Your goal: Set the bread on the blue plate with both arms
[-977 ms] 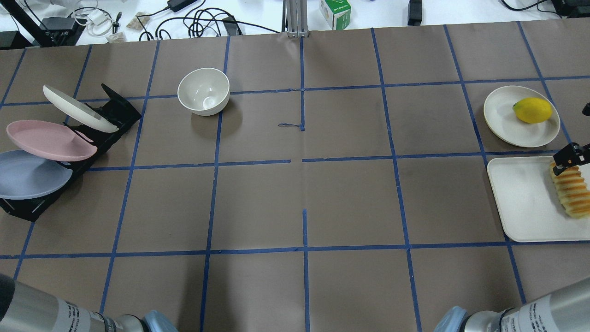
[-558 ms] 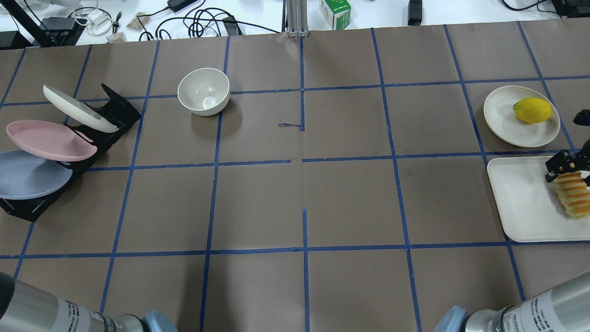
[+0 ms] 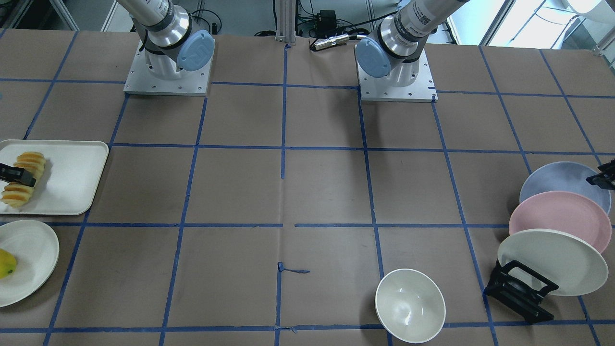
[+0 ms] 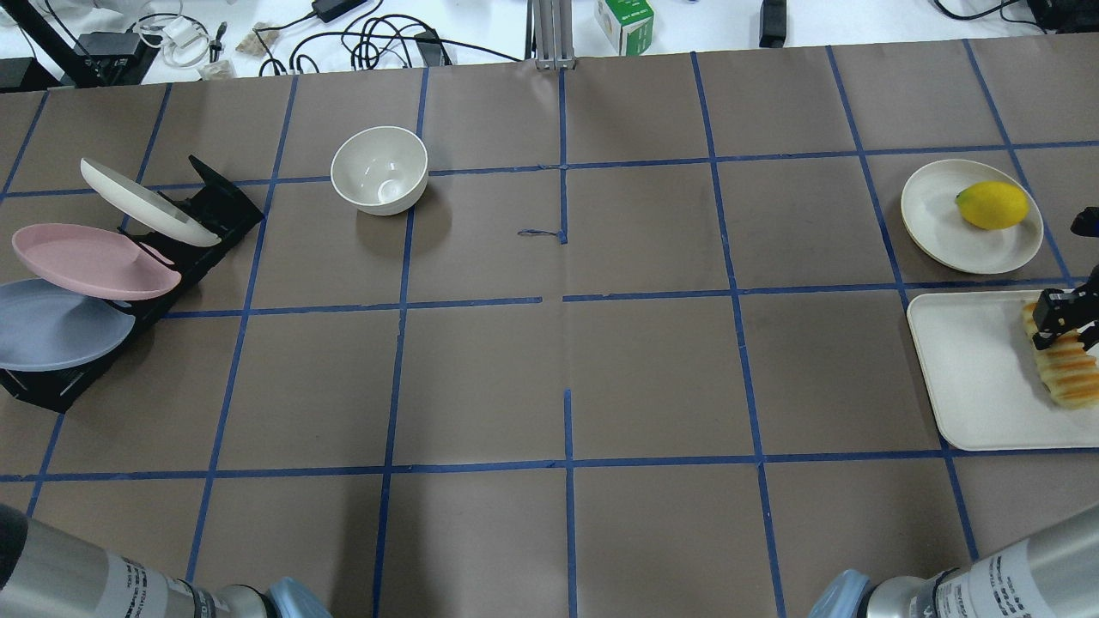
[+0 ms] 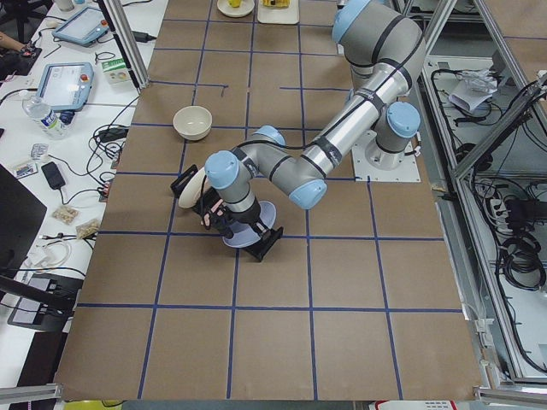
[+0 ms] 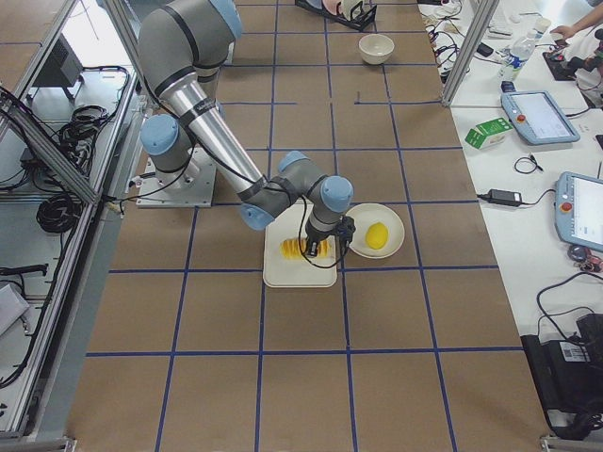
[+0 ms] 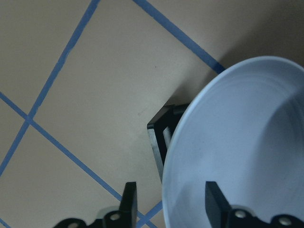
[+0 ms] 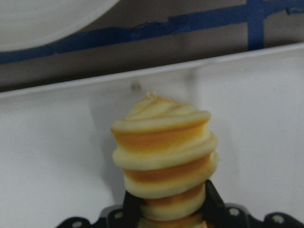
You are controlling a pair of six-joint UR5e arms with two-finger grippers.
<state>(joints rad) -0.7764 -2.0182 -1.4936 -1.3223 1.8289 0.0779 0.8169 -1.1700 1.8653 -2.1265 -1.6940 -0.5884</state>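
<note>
The bread [image 4: 1069,373] lies on a white tray [image 4: 970,378] at the table's right edge. My right gripper [image 4: 1060,313] sits across the bread near its far end. In the right wrist view its fingers [image 8: 211,199] press both sides of the loaf [image 8: 164,152]. The blue plate [image 4: 51,326] leans in the lowest slot of a black rack [image 4: 215,206] at the far left. My left gripper [image 7: 171,204] is open, with the plate's rim [image 7: 237,142] between its fingers. It shows beside the plate [image 3: 562,180] in the front-facing view [image 3: 605,175].
A pink plate [image 4: 86,257] and a cream plate [image 4: 146,202] lean in the same rack above the blue one. A cream bowl [image 4: 379,170] stands at back left of centre. A lemon [image 4: 992,206] sits on a cream plate [image 4: 936,215] beyond the tray.
My right gripper has shifted along the loaf's far end and now sits across it, with a bit of bread showing beyond the fingers. The plates and rack have not moved.
</note>
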